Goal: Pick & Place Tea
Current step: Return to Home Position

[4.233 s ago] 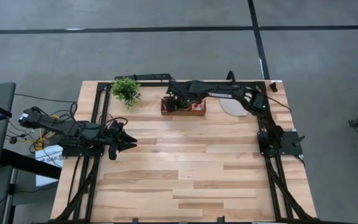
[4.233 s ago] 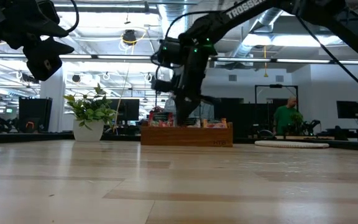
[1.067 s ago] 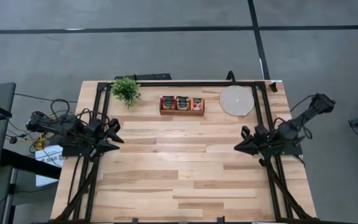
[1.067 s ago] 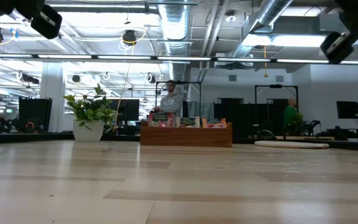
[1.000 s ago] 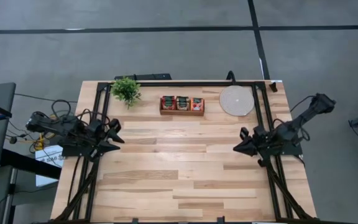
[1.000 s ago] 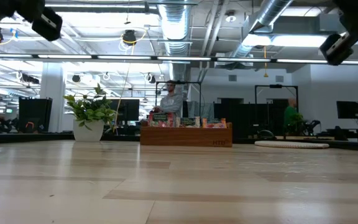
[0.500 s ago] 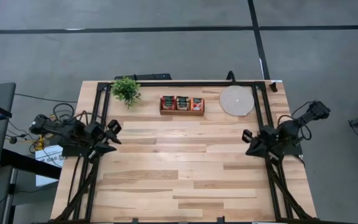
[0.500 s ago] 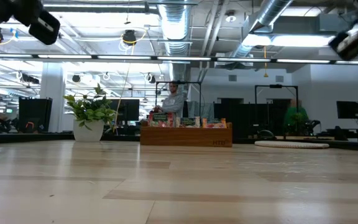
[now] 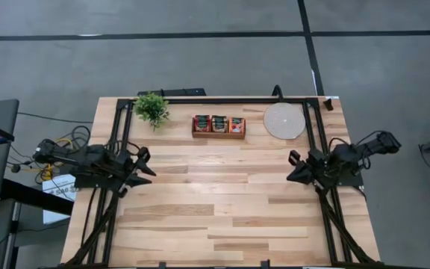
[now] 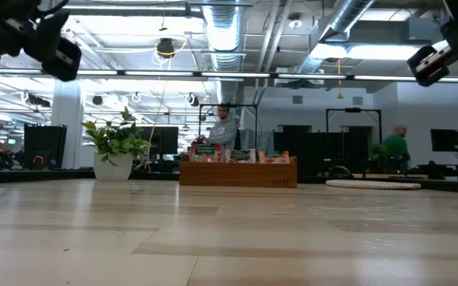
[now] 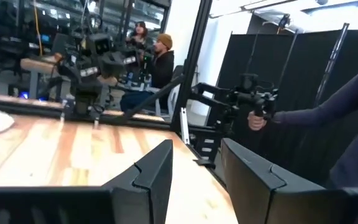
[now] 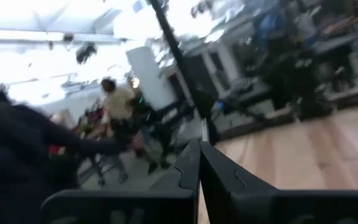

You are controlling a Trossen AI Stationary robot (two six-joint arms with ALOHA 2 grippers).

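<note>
A: Grippers?
B: Left gripper (image 9: pixel 146 163) is partly open, empty, at the table's (image 9: pixel 215 209) left edge. Right gripper (image 9: pixel 293 167) is pinched closed, empty, opposite.
A: Tea?
B: Tea (image 9: pixel 219 123) fills the box (image 9: pixel 219 136) lying crosswise at the far edge, equally distant from both.

This is a robotics lab in a large, open industrial hall. Bare ducts (image 10: pixel 229 32) and pipes run under the ceiling among bright lights (image 10: pixel 348 49), and the floor (image 9: pixel 200 67) is grey concrete marked with dark lines. The wooden tabletop (image 9: pixel 215 217) sits in a black frame (image 9: pixel 327 217). Beyond it stand monitors (image 10: pixel 445 140), black screens (image 11: pixel 291 62) and seated people (image 11: pixel 157 59). A hand (image 11: pixel 255 121) holds a small arm (image 11: pixel 241 96).
</note>
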